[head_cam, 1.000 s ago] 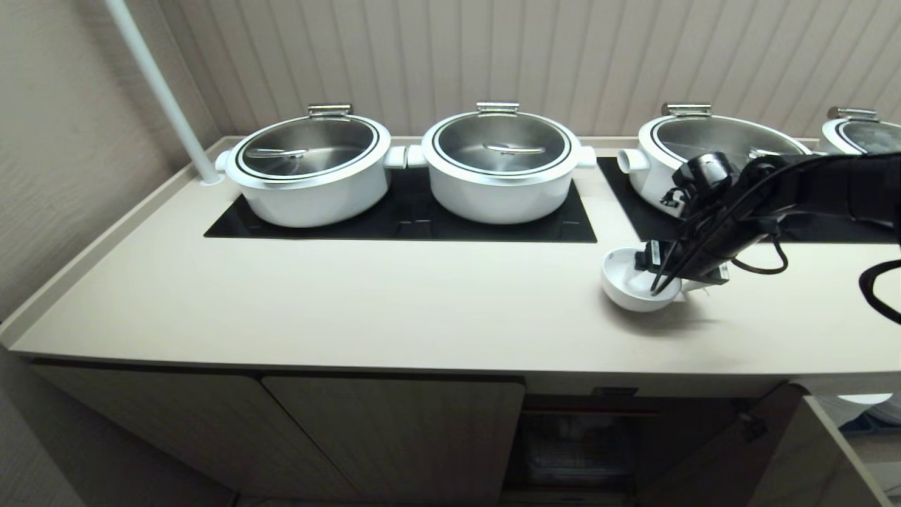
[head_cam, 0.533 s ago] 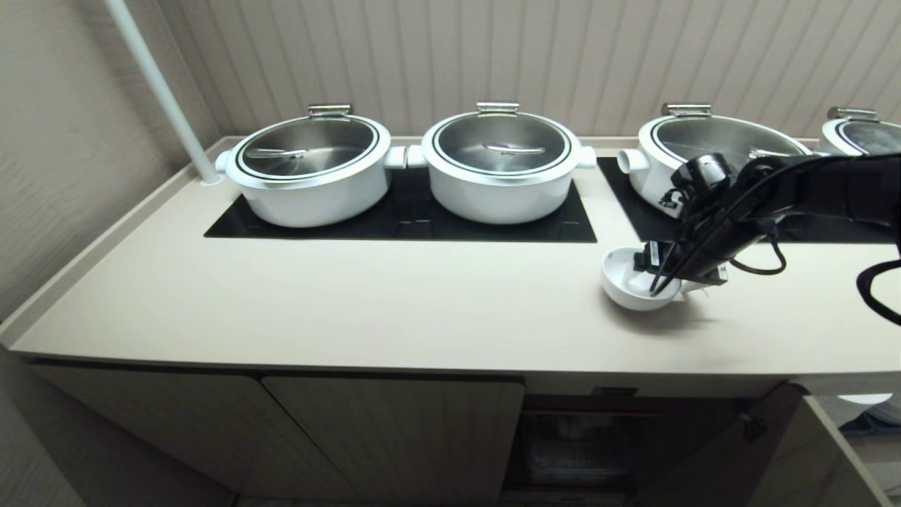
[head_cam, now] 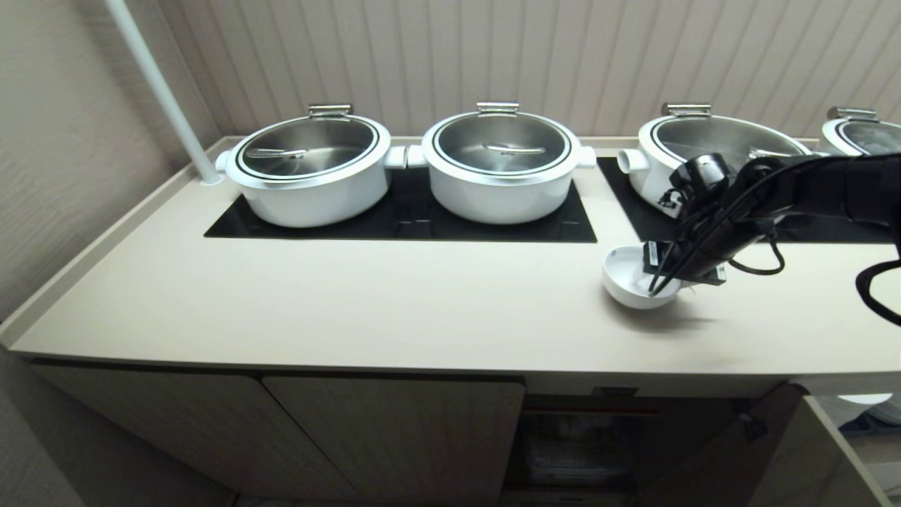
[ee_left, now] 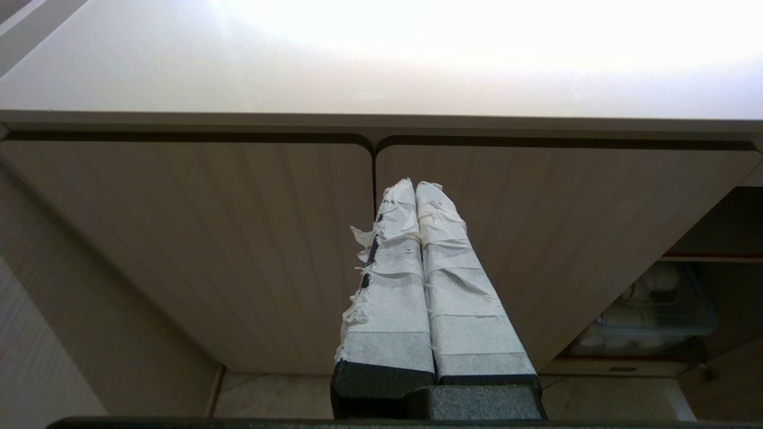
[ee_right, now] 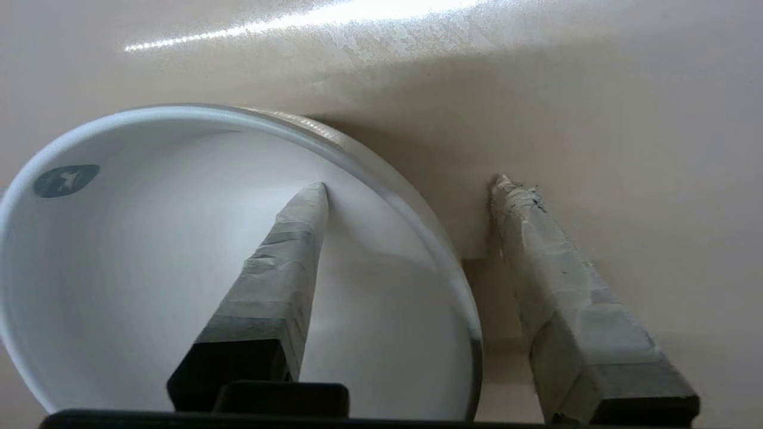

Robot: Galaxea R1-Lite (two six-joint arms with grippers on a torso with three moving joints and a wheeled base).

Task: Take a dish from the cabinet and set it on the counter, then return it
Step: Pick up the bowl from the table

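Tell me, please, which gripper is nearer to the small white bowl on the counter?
The right. The right gripper straddles the bowl's rim, one finger inside, one outside. The left gripper is shut, down in front of the closed cabinet doors.

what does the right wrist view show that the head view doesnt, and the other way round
Only the right wrist view: a small dark logo inside the dish's wall, and the right gripper straddling the rim, one finger inside the bowl, the other outside, with gaps to the rim on both sides.

Only the head view: the lidded pots on the black cooktop panels, the white pole, and the cabinet below with its open compartment.

Both: the dish sitting on the counter, with the right gripper at it.
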